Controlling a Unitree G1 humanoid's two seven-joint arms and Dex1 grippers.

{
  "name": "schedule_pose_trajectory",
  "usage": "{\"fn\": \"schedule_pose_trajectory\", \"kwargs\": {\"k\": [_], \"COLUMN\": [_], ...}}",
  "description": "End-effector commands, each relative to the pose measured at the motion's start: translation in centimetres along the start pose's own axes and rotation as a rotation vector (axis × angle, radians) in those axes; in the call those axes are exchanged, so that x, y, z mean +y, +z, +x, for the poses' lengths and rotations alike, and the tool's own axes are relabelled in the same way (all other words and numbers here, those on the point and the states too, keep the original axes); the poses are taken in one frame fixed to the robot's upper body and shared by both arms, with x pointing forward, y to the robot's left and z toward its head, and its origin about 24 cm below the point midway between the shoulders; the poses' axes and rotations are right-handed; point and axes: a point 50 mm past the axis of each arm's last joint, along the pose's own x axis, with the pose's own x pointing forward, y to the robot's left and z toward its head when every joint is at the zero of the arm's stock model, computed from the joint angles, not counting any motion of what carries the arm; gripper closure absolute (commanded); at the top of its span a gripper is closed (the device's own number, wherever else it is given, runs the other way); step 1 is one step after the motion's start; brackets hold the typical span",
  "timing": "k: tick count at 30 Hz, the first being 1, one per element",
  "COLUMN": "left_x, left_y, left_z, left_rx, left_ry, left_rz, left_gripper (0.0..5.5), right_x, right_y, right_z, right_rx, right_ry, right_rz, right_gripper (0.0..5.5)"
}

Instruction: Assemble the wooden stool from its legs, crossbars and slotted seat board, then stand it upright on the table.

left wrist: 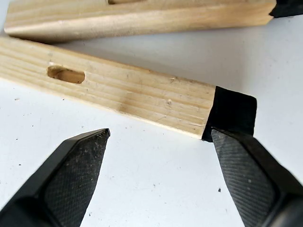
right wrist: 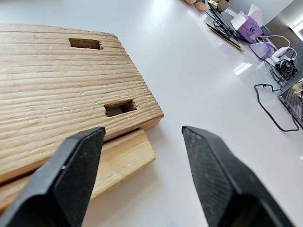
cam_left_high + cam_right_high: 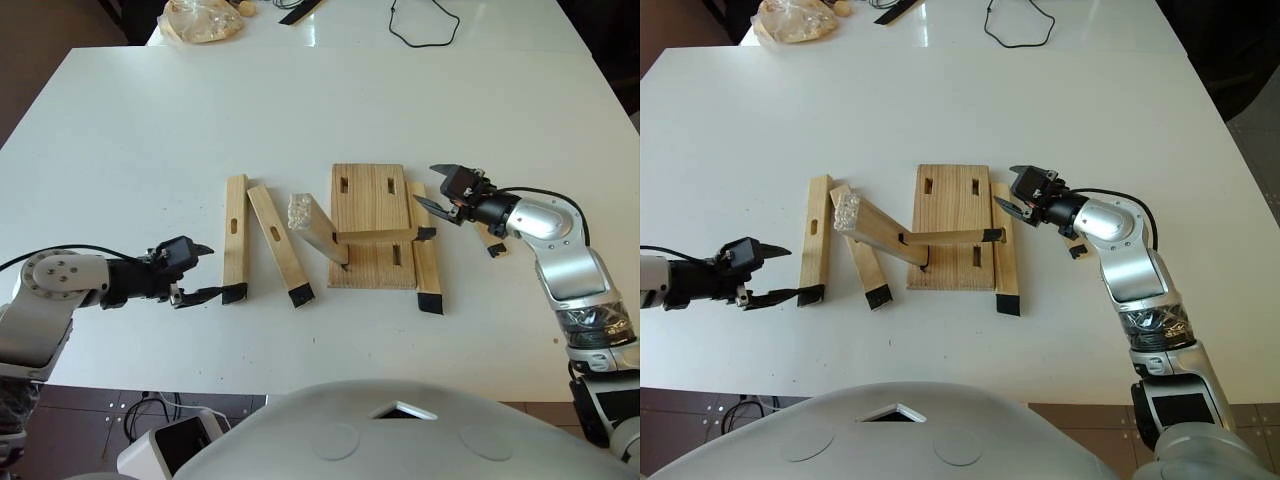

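Closest in, the left claw (image 3: 212, 270) hangs low over the white counter (image 3: 120, 150) at its near left, fingers spread wide. In the left wrist view one fingertip (image 1: 227, 151) sits right at the black-capped end of the leftmost leg (image 3: 235, 238); whether it touches the cap I cannot tell. That leg lies flat, pointing away from the camera, with a slot cut in its side. Just beside it lies a second leg (image 3: 280, 245), flat too but slanted, its black cap at the near end.

Further right, the slotted seat board (image 3: 370, 190) lies flat at mid-counter, rectangular slots showing in its face. A third leg (image 3: 322, 235) stands upright in the board's near left slot, its top end wrapped in clear plastic (image 3: 299, 210). A crossbar (image 3: 385, 236) meets this leg and runs across the board to a black-tipped end near the right edge. A fourth leg (image 3: 428, 275) lies along the board's right side, partly under its edge, black cap nearest the camera.

At the board's far right corner the right claw (image 3: 425, 183) hovers with its fingers spread, holding nothing. A small wooden piece (image 3: 493, 243) with a black end lies behind that arm, mostly hidden.

Beyond, a crumpled clear bag (image 3: 203, 20) and a black cable (image 3: 420, 25) lie on a second surface behind the counter.
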Motion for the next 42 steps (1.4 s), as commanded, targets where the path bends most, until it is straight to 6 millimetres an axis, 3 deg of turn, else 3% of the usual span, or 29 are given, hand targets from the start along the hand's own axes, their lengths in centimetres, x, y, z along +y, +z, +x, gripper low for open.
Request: {"fn": "schedule_pose_trajectory", "kwargs": {"k": [1,4,8,14,17,23,27,31,37,42], "left_x": [1.8,2.3,1.7,0.1,-0.2,-1.8,-4.1,-3.3,-2.4,-2.5], "left_y": [1.0,1.5,3.1,2.8,2.2,1.0,-0.3,-1.6,-2.3,-2.7], "left_z": [-1.3,-1.0,0.6,2.5,2.8,3.2,3.0,2.9,3.3,4.5], "left_rx": [-0.073,-0.139,-0.256,-0.204,-0.146,-0.058,0.046,0.081,0.040,-0.042], "left_ry": [0.074,0.141,0.200,0.320,0.392,0.377,0.313,0.343,0.318,0.250], "left_rz": [-0.079,-0.210,-0.406,-0.723,-0.786,-0.817,-0.778,-0.728,-0.683,-0.793], "left_gripper": [1.54,1.54,0.94,0.80,0.80,0.80,0.80,0.80,1.58,2.31], "right_x": [0.1,0.2,0.3,0.3,0.4,0.7,0.7,0.9,1.0,0.8], "right_y": [0.1,-0.1,-0.2,-0.4,-0.6,-0.7,-0.8,-0.8,-0.7,-0.6], "right_z": [0.0,-0.1,-0.2,-0.4,-0.7,-0.7,-0.8,-0.8,-0.4,-0.2], "right_rx": [0.009,0.015,0.021,0.031,0.039,0.043,0.046,0.048,0.041,0.037], "right_ry": [0.000,-0.001,-0.003,-0.009,-0.022,-0.024,-0.027,-0.035,-0.033,-0.031], "right_rz": [-0.015,-0.018,-0.020,-0.028,-0.021,-0.022,-0.024,-0.017,-0.016,-0.026], "right_gripper": [2.51,2.51,2.51,2.51,2.51,2.51,2.51,2.51,2.51,2.51]}}
